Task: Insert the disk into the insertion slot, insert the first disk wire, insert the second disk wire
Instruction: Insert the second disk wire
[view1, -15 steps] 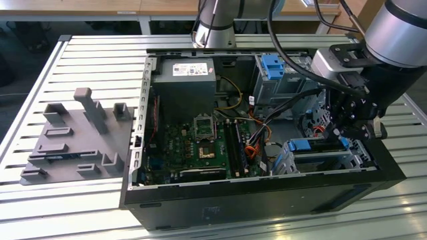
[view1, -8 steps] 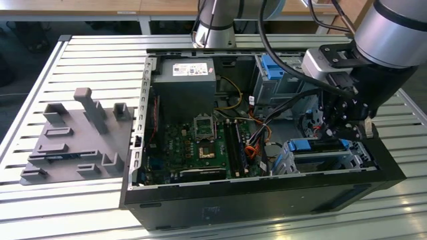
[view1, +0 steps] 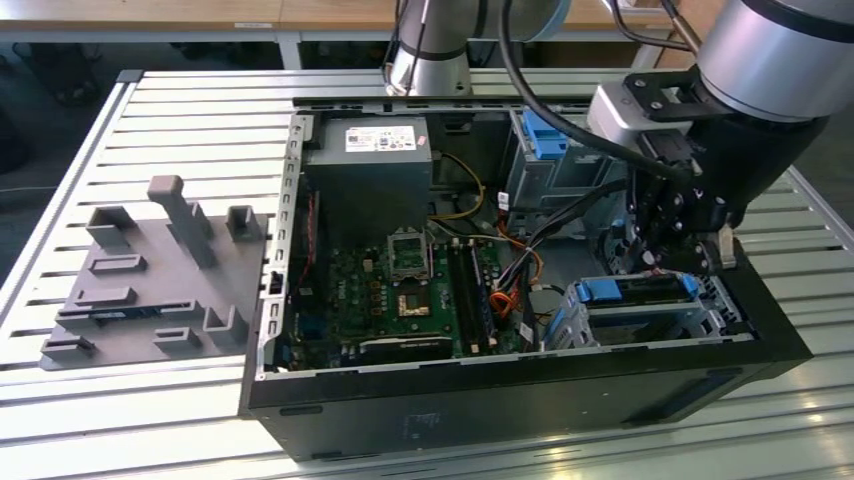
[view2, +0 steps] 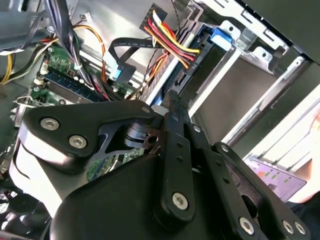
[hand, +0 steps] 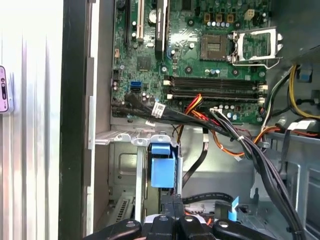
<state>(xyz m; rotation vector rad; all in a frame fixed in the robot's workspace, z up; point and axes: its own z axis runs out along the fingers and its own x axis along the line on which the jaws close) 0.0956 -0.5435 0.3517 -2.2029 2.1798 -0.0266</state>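
Along the lower edge of the exterior view runs the smooth black case wall (view1: 534, 410). Behind it, at lower right, sits the insertion slot (view1: 641, 328), a boxy bay of perforated silver sheet. The disk (view1: 638, 290) lies in it, its bright blue plastic carrier showing. The black, jointed gripper (view1: 674, 245) hangs just above the bay; whether it grips anything cannot be told. The green motherboard (view1: 400, 290) lies mid-frame, with the grey power supply (view1: 367, 170) beyond. At left, a grey ribbed fixture (view1: 147, 280) rests on the slatted table (view1: 187, 100).
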